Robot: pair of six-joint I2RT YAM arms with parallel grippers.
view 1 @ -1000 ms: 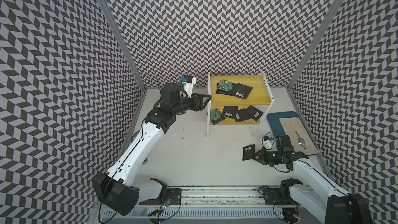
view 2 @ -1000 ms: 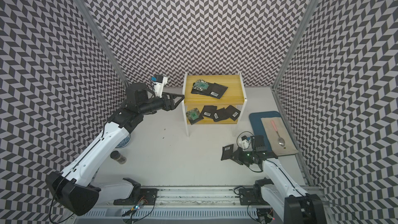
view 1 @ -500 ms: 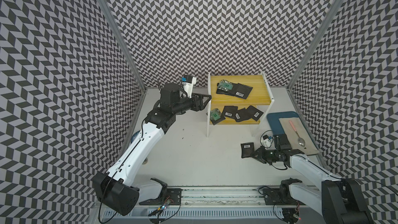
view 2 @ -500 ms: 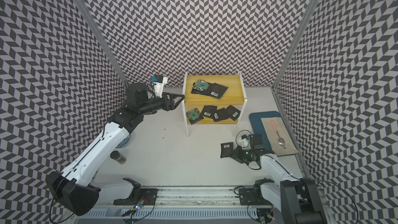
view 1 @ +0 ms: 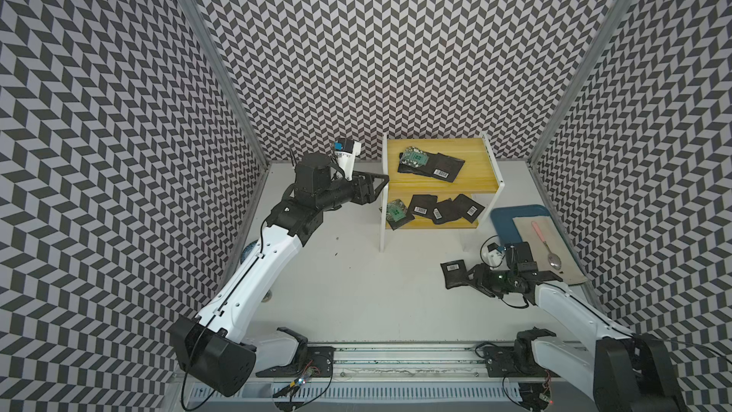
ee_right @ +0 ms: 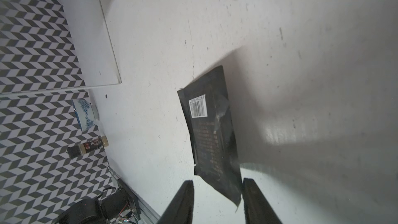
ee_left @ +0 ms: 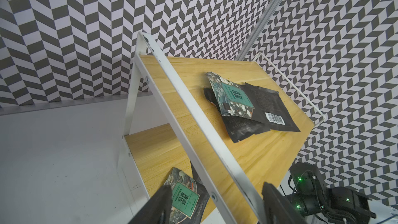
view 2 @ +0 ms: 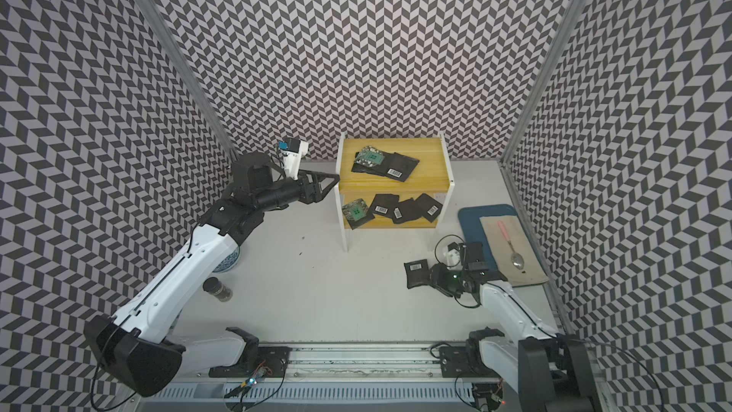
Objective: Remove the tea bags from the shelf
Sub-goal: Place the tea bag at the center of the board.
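The shelf (view 1: 471,181) stands at the back with yellow boards and white side panels. Its upper board carries a green-faced tea bag (view 1: 414,157) overlapping black tea bags (view 1: 443,166). The lower board holds another green-faced one (view 1: 396,212) and three black barcoded ones (view 1: 443,210). My left gripper (view 1: 382,184) is open at the shelf's left side panel, whose white bar (ee_left: 193,113) runs between its fingers. On the table lies one black tea bag (view 1: 455,273) (ee_right: 211,126). My right gripper (view 1: 471,279) (ee_right: 218,181) is open, with that bag's near corner between the fingers.
A dark blue tray (view 1: 503,217) at the right holds a beige cloth (view 1: 554,267) with a pink-handled spoon (view 1: 544,239). A blue-white bowl (view 2: 227,261) and a small dark bottle (view 2: 217,289) stand under the left arm. A rail (view 1: 396,354) runs along the front edge.
My right gripper has opened and let go of the black tea bag, which now lies on the table. The left arm has hardly moved.
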